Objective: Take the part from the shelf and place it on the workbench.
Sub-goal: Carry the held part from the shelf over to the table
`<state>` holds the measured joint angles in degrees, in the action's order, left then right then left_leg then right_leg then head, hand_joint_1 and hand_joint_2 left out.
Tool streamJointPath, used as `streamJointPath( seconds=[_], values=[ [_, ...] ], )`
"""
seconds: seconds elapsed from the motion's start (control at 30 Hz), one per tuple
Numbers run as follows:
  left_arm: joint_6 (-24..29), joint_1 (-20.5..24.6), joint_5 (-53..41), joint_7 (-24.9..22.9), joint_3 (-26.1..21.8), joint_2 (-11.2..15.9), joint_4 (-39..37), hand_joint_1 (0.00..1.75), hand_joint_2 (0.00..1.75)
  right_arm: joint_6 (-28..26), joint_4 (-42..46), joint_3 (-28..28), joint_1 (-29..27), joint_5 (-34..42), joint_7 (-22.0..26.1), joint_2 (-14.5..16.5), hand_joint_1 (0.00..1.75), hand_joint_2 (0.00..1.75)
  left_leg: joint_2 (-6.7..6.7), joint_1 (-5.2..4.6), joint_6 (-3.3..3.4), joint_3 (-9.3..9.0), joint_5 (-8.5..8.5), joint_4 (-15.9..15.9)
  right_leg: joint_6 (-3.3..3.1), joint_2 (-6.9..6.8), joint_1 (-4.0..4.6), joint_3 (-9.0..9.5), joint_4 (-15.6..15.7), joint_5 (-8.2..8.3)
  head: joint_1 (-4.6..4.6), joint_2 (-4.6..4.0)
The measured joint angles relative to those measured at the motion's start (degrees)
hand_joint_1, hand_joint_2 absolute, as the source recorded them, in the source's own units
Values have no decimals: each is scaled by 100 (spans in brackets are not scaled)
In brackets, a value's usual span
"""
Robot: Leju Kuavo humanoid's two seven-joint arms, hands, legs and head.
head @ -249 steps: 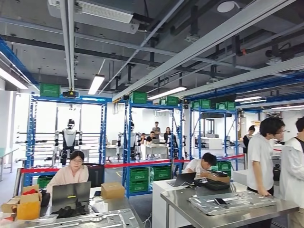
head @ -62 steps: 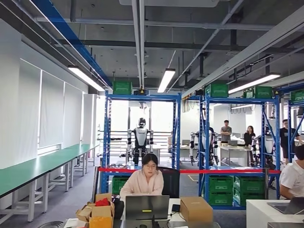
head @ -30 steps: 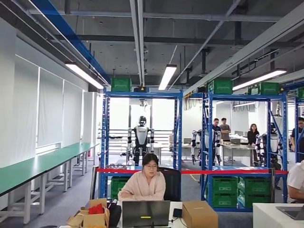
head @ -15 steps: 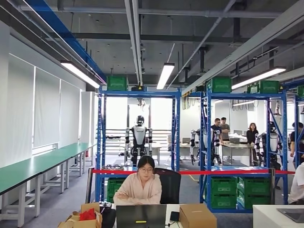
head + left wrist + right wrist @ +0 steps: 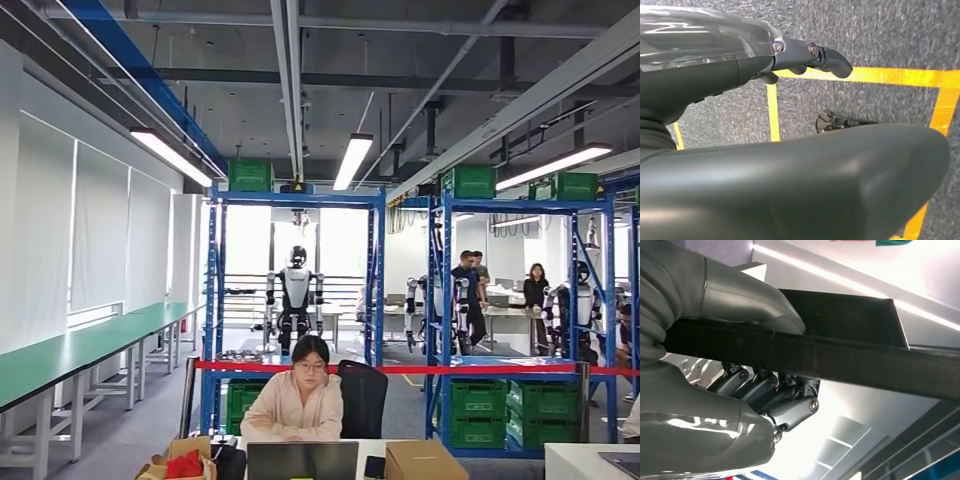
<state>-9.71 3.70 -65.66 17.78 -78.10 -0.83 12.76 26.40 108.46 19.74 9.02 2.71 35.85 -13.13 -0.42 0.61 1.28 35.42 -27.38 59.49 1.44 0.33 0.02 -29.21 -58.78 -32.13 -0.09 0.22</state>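
One dark, flat-sided part (image 5: 851, 347) lies clamped in the right robot hand (image 5: 764, 365), thumb over and fingers under, its long axis running out past the grip, while the left robot hand (image 5: 806, 55) hangs empty, fingers loosely extended, above the floor.

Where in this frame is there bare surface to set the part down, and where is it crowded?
The long green workbench, between the white wall and the blue shelf, looks bare along its visible top. The near desk is crowded: laptop, cardboard box, open carton, with a person seated behind. The right hand grips the black part.
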Motion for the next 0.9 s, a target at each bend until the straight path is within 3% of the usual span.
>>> streamJointPath(
  seconds=[0.07, 0.17, 0.2, 0.23, 0.3, 0.37, 0.53, 0.6, 0.67, 0.73, 0.77, 0.8, 0.9],
  values=[
    [-1, 13, -2, 4, 1, 1, 0, 0, 175, 5, 22, -7, 21, 5, 10, -2, 175, 175, -3, 29, 41, -91, -31, -34, 59, -8, -15, -241, -473, -154, 1, -1],
    [1, 17, -2, 6, 1, 1, 0, 0, 175, 13, 30, -9, 13, 9, 15, -5, 175, 175, -5, 33, 66, -196, -137, -41, 120, -11, -35, -915, -1483, -521, 0, -3],
    [1, 13, -2, 6, 1, 1, 0, 0, 175, 16, 30, -9, 2, 9, 16, -6, 175, 175, -7, 32, 65, -245, -179, -41, 119, -11, -36, -1036, -1563, -495, 0, -3],
    [1, 9, -2, 6, 1, 0, 0, 0, 175, 20, 32, -10, -5, 9, 18, -9, 175, 175, -10, 31, 62, -309, -226, -41, 104, -10, -33, -1048, -1414, -327, 0, -3],
    [1, 6, -2, 6, 1, -4, 0, 0, 175, 26, 41, -15, -12, 9, 28, -25, 175, 175, -18, 32, 38, -454, -330, -50, 53, -12, -16, -844, -690, 213, 1, -3],
    [1, 12, -2, 7, 1, -9, 0, 0, 175, 34, 50, -20, -16, 9, 38, -40, 175, 175, -22, 32, 4, -552, -398, -66, 2, -19, 13, -685, -191, 481, 0, -3],
    [1, 15, -2, 8, 1, -11, 0, 0, 175, 38, 52, -22, -18, 8, 44, -45, 175, 175, -22, 31, -19, -570, -417, -74, -27, -23, 36, -675, -110, 423, -3, -2],
    [1, 12, -6, 9, 1, -12, 0, 0, 175, 39, 64, -26, -26, 4, 59, -50, 175, 175, -20, 32, -59, -581, -426, -75, -72, -18, 50, -660, -62, 417, 0, 1],
    [-6, 28, -34, 23, 2, -16, 0, 0, 175, 21, 134, -27, -31, -128, 165, -57, 175, 175, -12, 34, -139, -346, -595, 418, -185, -18, 28, -522, 40, 422, 4, 2],
    [-11, 38, -72, 42, 3, -19, 0, 0, 175, -38, 212, -21, -19, -343, 291, -58, 175, 175, -6, 38, -206, 152, -889, 1223, -265, -18, -1, -360, 120, 379, 4, 0],
    [-11, 33, -84, 48, 3, -18, 0, 0, 175, -92, 235, -19, -6, -444, 323, -52, 175, 175, -6, 42, -222, 343, -936, 1416, -268, -13, -1, -317, 119, 340, 4, 0],
    [-13, 31, -96, 50, 3, -18, 0, 0, 175, -157, 262, -18, 19, -551, 343, -42, 175, 175, -5, 44, -230, 398, -826, 1349, -263, -6, -2, -267, 118, 303, 4, -1],
    [-36, 48, -152, 50, 10, -18, 0, 0, 175, -603, 376, -27, 200, -1135, 381, 34, 175, 175, 3, 40, -214, 206, -75, 438, -213, 5, -4, -89, 115, 165, 4, -2]
  ],
)
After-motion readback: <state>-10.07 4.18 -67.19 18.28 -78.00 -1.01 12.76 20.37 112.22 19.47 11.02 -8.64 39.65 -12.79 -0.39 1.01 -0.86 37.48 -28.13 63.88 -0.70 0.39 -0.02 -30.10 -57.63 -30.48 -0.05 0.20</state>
